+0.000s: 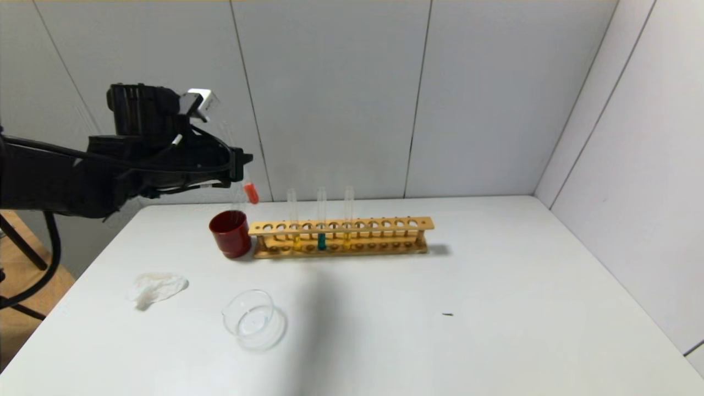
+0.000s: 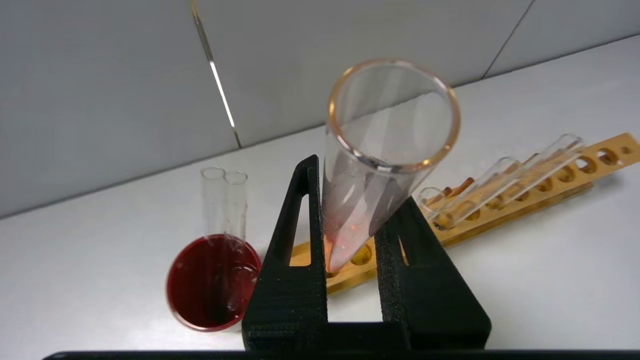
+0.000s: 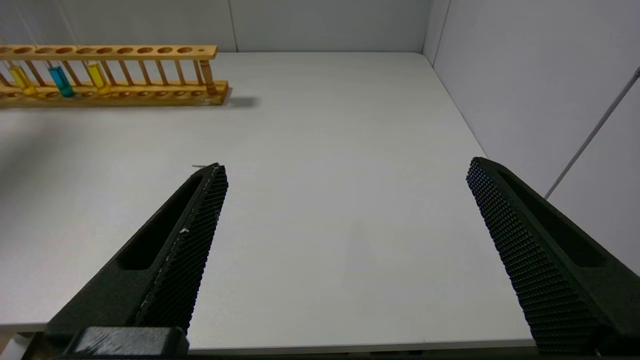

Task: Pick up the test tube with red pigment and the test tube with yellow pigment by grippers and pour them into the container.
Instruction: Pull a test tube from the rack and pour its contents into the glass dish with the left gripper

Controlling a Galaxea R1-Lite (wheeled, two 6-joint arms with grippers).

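Left hand [image 2: 350,220] around red-bottomed tube [image 2: 380,165]

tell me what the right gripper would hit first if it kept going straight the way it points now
Probably the back wall: the right gripper, open, points across empty tabletop toward the back wall. The wooden rack sits well off to one side of that line, though depth is hard to judge.

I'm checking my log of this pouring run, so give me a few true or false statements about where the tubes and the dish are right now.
1. The left gripper holds the test tube with red pigment above the table. True.
2. The container holds red liquid. False: it looks empty.
3. Three tubes stand in the wooden rack. True.
4. The right gripper grips a yellow tube. False: its jaws are open and empty.
5. The teal tube lies on the table. False: it stands in the rack.
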